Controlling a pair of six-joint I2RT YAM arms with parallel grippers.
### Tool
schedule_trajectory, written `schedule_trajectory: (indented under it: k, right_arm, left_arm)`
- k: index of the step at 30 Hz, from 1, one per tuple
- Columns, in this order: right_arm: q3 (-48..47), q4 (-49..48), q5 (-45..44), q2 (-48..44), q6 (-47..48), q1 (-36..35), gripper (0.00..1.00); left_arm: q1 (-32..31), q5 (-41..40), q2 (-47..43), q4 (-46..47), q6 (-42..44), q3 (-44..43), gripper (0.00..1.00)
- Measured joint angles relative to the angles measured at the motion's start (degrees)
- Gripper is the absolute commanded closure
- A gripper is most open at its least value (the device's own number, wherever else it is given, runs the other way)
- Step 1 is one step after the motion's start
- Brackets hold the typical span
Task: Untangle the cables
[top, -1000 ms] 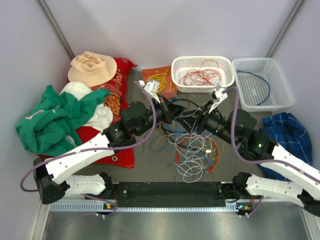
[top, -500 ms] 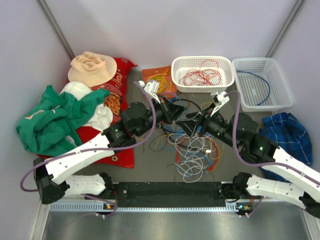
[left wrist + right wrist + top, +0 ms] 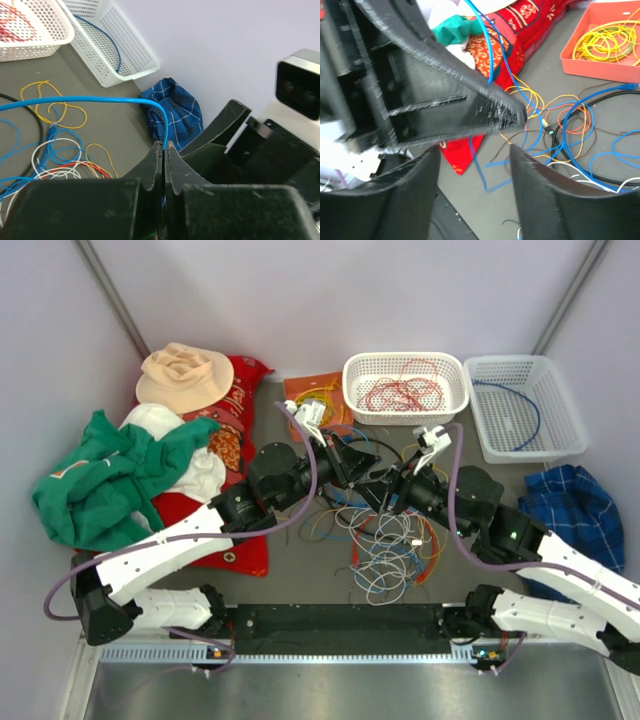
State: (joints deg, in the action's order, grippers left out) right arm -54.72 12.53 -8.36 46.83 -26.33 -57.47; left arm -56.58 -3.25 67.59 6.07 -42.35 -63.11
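Observation:
A tangle of thin cables (image 3: 392, 545) in blue, white, red, orange and black lies on the grey table between the arms. My left gripper (image 3: 362, 472) is above its far edge and shut on a blue cable (image 3: 100, 99), which runs from the left into the closed jaws (image 3: 164, 145). My right gripper (image 3: 390, 498) is right beside the left one, open and empty (image 3: 475, 155). In the right wrist view the blue cable (image 3: 490, 55) hangs down behind the left gripper's finger (image 3: 450, 110). The pile also shows in the right wrist view (image 3: 580, 130).
A white basket (image 3: 352, 375) holds red cables and another white basket (image 3: 570, 410) holds a blue cable. An orange tray (image 3: 300, 390) holds yellow cables. A red cushion (image 3: 245, 390), hat (image 3: 185, 375) and green garment (image 3: 95, 480) lie left. A blue checked cloth (image 3: 575, 505) lies right.
My right gripper has moved down a little, still beside the left gripper. The left gripper has shifted slightly right, still holding the blue cable.

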Motion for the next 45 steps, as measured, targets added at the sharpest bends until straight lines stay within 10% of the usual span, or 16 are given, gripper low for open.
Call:
schedule_trajectory:
  k: [7,11,12,27,45]
  right_arm:
    - [-0.02,-1.38,-1.77,5.29,0.94,0.00,1.00]
    - [-0.24,0.35,-4.96,4.44,0.72,0.00,1.00]
    - [-1.25,2.36,-6.75,4.20,0.87,0.20,1.00]
    - [-34.73,20.11,-6.62,18.43,-1.46,37.51,1.00]
    - [-48.61,18.36,-10.01,44.96,-12.92,63.78,1.00]
  left_arm:
    - [0.00,1.73,0.44,1.09,-1.29,0.00,0.93]
    - [0.00,0.11,-0.04,0.63,0.00,0.02,0.07]
    - [0.00,-1.29,-0.48,-0.04,0.57,0.07,0.01]
    - [-0.11,-26.27,-20.87,-18.01,1.29,12.96,0.01]
    - [-0.11,-27.67,-24.72,-21.90,-3.19,23.19,0.01]
